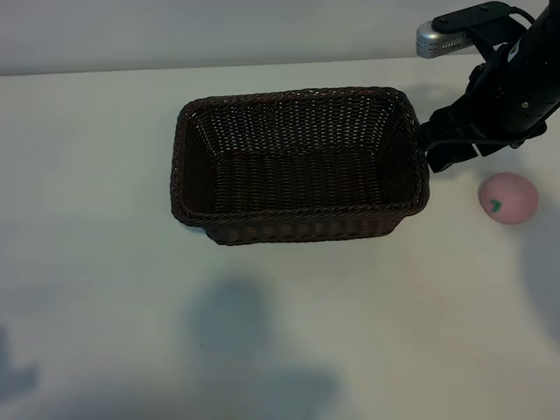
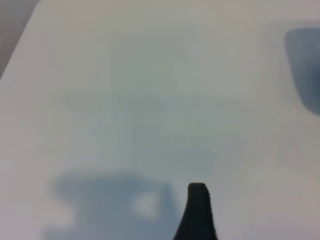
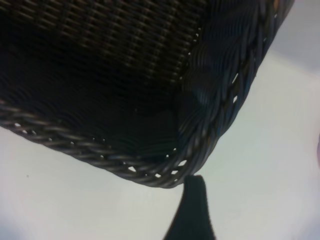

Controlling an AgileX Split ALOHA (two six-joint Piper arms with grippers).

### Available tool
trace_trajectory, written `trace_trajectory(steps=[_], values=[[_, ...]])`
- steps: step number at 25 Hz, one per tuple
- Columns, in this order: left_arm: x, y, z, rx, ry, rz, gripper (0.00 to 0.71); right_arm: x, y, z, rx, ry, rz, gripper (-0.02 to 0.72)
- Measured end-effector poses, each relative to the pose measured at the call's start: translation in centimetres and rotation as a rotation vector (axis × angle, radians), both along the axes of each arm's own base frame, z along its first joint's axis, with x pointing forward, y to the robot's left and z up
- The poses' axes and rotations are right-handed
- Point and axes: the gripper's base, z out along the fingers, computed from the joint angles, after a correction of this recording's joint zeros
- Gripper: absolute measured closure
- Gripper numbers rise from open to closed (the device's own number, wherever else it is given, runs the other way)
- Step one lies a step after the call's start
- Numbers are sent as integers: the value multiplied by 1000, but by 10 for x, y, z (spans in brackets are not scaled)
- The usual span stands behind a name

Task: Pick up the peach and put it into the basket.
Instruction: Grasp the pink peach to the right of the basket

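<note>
The peach (image 1: 507, 198), a small pale-pink ball with a tiny green mark, lies on the white table to the right of the basket. The basket (image 1: 297, 217) is dark-brown wicker, rectangular and deep, and nothing shows inside it. My right gripper (image 1: 442, 144) hovers by the basket's right end, just behind and to the left of the peach, open and holding nothing. In the right wrist view one dark finger (image 3: 195, 207) stands close to the basket's braided corner (image 3: 210, 115). In the left wrist view only one finger (image 2: 198, 210) of my left gripper shows, over bare table. That arm is outside the exterior view.
The white table (image 1: 105, 289) stretches wide to the left of the basket and in front of it. A silver part (image 1: 435, 39) of the right arm's mount sticks out at the back right. The table's far edge runs along a pale wall.
</note>
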Motion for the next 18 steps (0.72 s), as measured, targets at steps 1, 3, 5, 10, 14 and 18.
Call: trace_trajectory(steps=[1, 3, 5, 10, 14, 18], values=[[1, 0, -2, -1, 11, 1, 114, 0, 0, 0, 0, 0, 0, 107], [2, 0, -8, -6, 33, 5, 114, 0, 0, 0, 0, -1, 0, 107], [2, 0, -11, -11, 58, 6, 114, 0, 0, 0, 0, -1, 0, 107], [3, 0, -18, -27, 84, 6, 114, 0, 0, 0, 0, -1, 0, 107], [5, 0, -16, -26, 62, 4, 114, 0, 0, 0, 0, -1, 0, 107], [9, 1, -25, -27, 77, 4, 114, 0, 0, 0, 0, -2, 0, 107]])
